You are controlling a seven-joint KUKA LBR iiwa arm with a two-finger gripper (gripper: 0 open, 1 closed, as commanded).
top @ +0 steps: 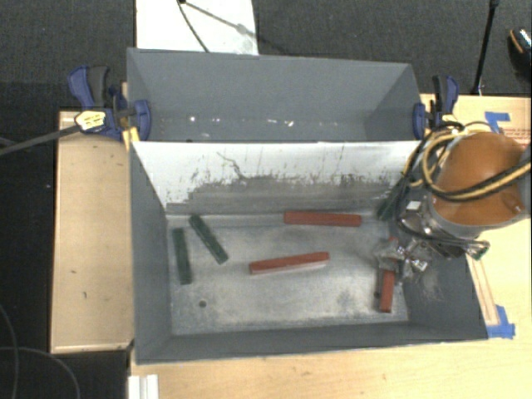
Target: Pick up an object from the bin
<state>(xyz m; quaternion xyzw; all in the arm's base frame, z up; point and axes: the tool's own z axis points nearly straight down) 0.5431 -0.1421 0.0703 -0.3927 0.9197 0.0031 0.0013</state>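
Gripper (402, 260) low at right end of bin (150, 223), pointed down from orange-covered wrist, arm entering from right. Directly over upper end of 1 red bar (386, 293) lying by right wall. Open or closed: cannot tell.

The seven-joint KUKA arm (499, 198) comes in from three o'clock, its last stretch wrapped in a rounded, glossy orange cover (474, 173) that sits at about three o'clock of the view. Yellow and black cables (426, 158) loop round the cover's nine-o'clock side and cross its upper face. Below the cover, toward seven o'clock, a silvery grey metal wrist ring (439, 227) tilts down and inward. From it the small dark metal two-finger gripper (399, 260) points toward eight o'clock, its tip at about four o'clock of the view.
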